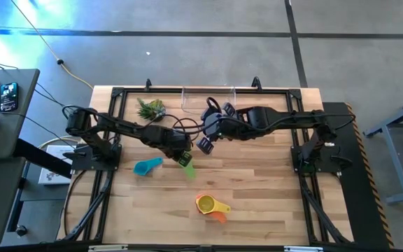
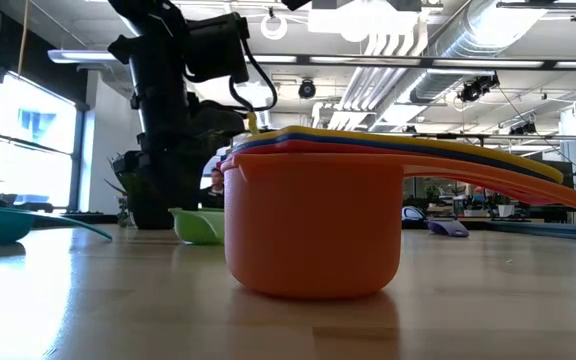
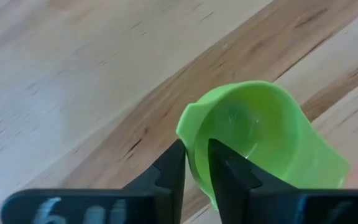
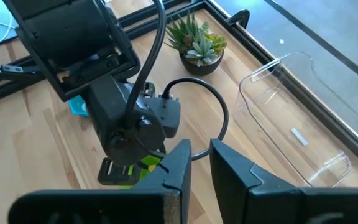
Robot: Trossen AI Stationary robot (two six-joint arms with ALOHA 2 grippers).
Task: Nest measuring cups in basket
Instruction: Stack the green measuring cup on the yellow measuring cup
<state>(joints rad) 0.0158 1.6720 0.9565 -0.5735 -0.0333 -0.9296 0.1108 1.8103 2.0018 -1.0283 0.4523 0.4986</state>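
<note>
Wooden surface (image 1: 257, 203), with two dark arms reaching toward its middle; left gripper (image 3: 196, 163) low over the surface, jaws slightly apart and astride the rim of the green measuring cup (image 3: 260, 140), one finger inside the bowl and one outside; whether they press the rim, cannot tell; the green cup rests on the surface at mid-table, just right of the light blue measuring cup (image 1: 147, 166), which lies alone on the boards; right gripper (image 4: 199, 163) raised above the middle of the surface, near the left arm's wrist, jaws nearly together with a narrow gap, holding nothing; stack of nested measuring cups (image 1: 210, 205) toward the near edge, well apart from both grippers, the orange cup (image 2: 313, 222) outermost, with yellow uppermost and further coloured handles layered between; clear basket (image 4: 291, 130) at the far edge, beyond the right gripper, no cups seen within; small spiky green plant (image 4: 197, 40) in a dark pot near the far edge, left of the basket.
</note>
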